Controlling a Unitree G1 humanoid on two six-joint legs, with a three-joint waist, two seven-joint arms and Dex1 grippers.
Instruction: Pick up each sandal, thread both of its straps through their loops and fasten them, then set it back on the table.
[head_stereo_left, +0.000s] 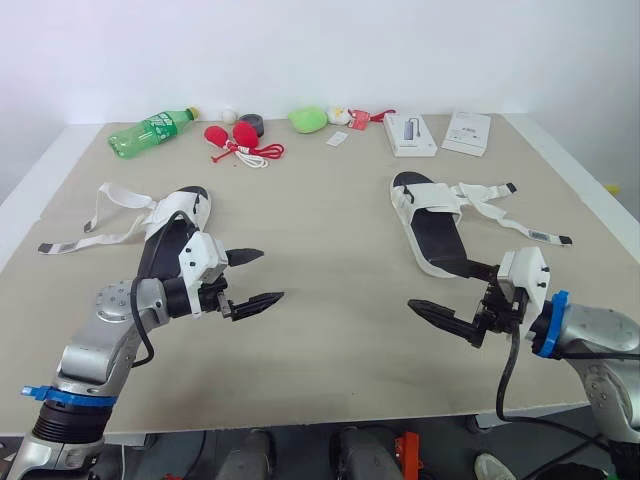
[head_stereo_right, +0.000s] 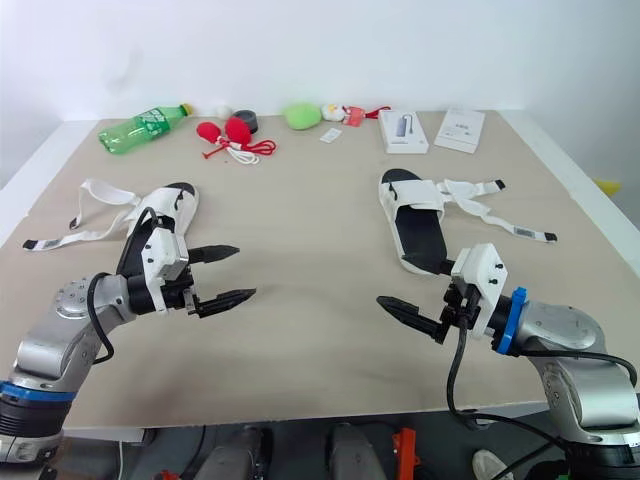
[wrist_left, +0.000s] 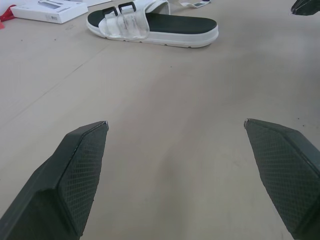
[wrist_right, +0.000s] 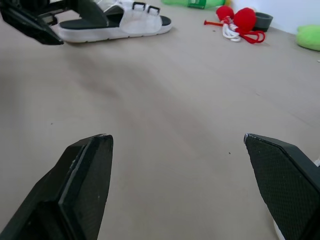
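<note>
- Table (head_stereo_left: 330, 300) first: tan top, fills most of both eye views. Biggest things on it?
- Two sandals, white uppers, dark footbeds, both lying flat on the table. At 9 o'clock the left sandal (head_stereo_left: 172, 222), at 3 o'clock the right sandal (head_stereo_left: 432, 225), well apart.
- Straps?
- Undone on both. The left straps (head_stereo_left: 100, 215) trail flat on the table toward 9 o'clock. The right straps (head_stereo_left: 500, 215) trail toward 3 o'clock. In the left wrist view, black loops (wrist_left: 122, 7) sit on the right sandal's upper.
- Grippers?
- At 7 o'clock the left gripper (head_stereo_left: 272, 274), near the left sandal's heel end, over bare table, fingers spread wide, nothing between them. At 5 o'clock the right gripper (head_stereo_left: 421, 283), near the right sandal's heel end, fingers also wide apart, empty. The two sets of tips point toward each other across the middle.
- Far edge?
- Clutter row around 12 o'clock. A green bottle (head_stereo_left: 150, 130) lies on its side at 11. Two white boxes (head_stereo_left: 410, 133) sit at 1. Between them are red balls with a cord (head_stereo_left: 240, 140), a green lump (head_stereo_left: 308, 119) and a dark round piece (head_stereo_left: 251, 124); can't tell what that one is.
</note>
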